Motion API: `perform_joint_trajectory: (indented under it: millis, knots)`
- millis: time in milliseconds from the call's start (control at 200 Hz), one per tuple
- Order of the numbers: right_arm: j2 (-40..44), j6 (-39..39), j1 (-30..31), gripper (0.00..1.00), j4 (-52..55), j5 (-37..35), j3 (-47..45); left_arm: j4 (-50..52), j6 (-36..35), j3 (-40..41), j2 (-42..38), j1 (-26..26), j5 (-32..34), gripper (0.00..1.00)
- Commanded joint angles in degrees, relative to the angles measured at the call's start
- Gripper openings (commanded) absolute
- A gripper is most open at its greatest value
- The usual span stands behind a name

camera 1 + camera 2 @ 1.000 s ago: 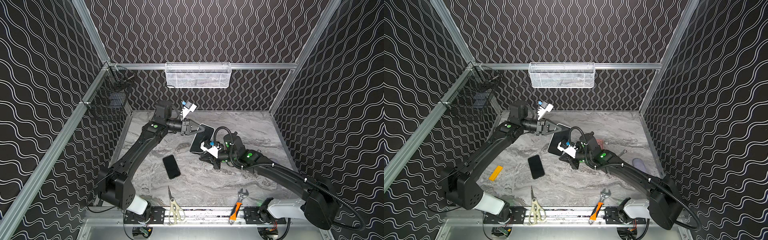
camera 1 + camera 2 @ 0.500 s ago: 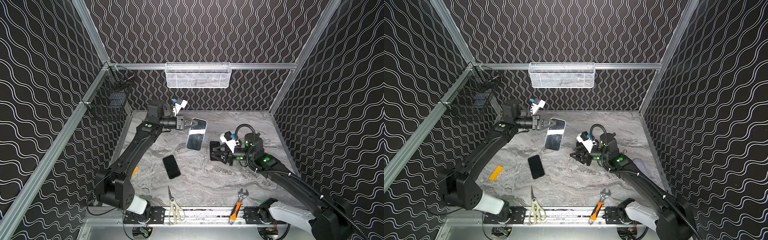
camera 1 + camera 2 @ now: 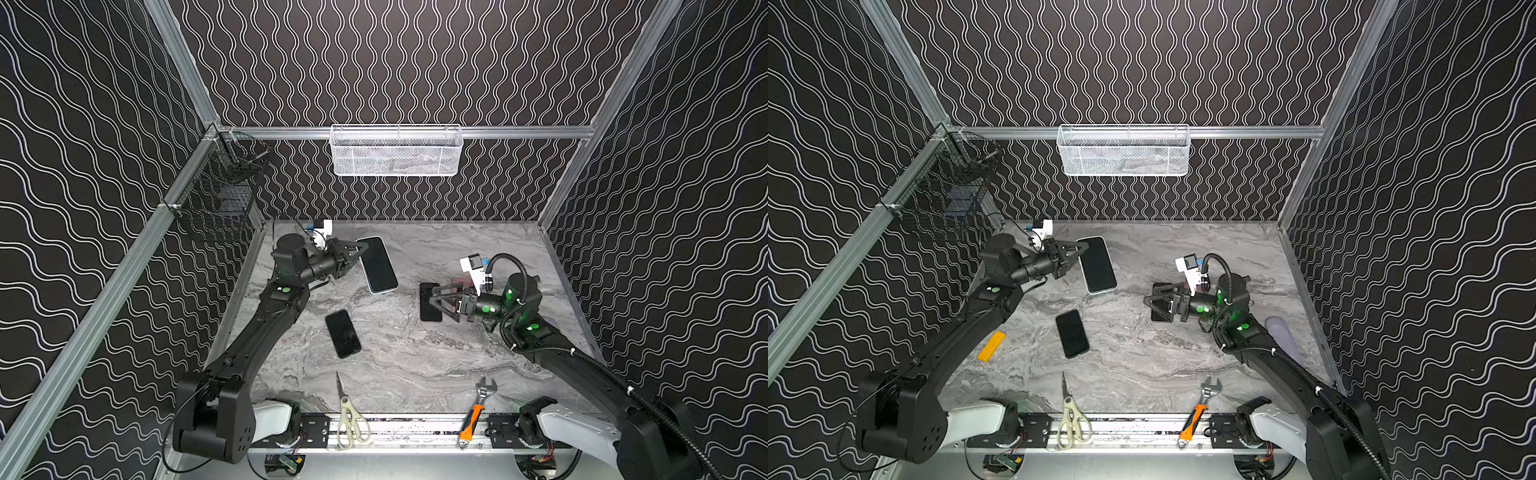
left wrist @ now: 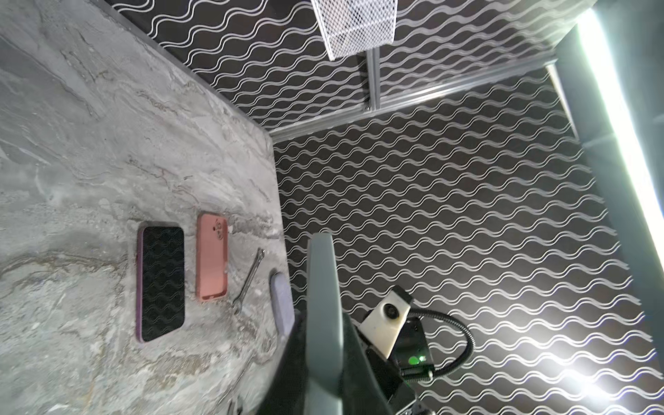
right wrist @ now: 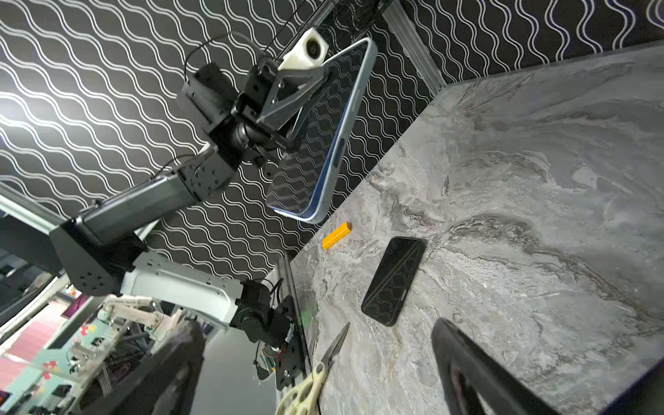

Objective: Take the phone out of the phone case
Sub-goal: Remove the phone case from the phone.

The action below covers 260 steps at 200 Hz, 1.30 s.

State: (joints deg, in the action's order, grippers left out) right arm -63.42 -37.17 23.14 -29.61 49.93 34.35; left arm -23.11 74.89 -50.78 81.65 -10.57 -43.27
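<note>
**Phone (image 3: pixel 378 266) aloft, phone case (image 3: pixel 385 290) seemingly still on: separation step in hand.**
Left claw (image 3: pixel 360 254) pinches shut on the phone's upper edge, tilted clear of the surface (image 3: pixel 415 353); the pale rim reads as case. Right claw (image 3: pixel 436 301) gapes wide, empty, by a purple-edged phone (image 4: pixel 161 284) lying flat. Next: right claw grips that rim and peels.

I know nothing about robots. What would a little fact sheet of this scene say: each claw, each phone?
left gripper: shut on the glossy dark blue-rimmed phone, held clear of the grey marble table
right gripper: open, empty, above the table
purple-edged phone: flat on the table, screen up
pink phone case: lying beside it, apart
black phone: flat, mid-table, alone
</note>
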Motion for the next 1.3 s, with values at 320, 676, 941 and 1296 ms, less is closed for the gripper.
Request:
perform_joint_trajectory:
  millis: [320,676,941,1296]
  knots:
    - [-0.5,-9.8,0.1,1.00,-3.0,-9.8,-2.3,-33.4,17.7,9.9,1.3,-0.3,7.9,0.00]
    - [-2.3,-8.4,1.5,0.97,-1.3,-11.8,-1.6,-38.8,17.6,11.5,3.3,-2.6,12.1,0.00]
    - [-6.1,-6.1,7.3,0.90,-2.5,-14.1,1.4,-38.8,16.9,13.6,1.7,-4.6,16.7,0.00]
    - [-10.8,-7.5,10.1,0.87,-9.8,-12.3,3.7,-38.7,16.5,14.0,2.5,-7.0,19.1,0.00]
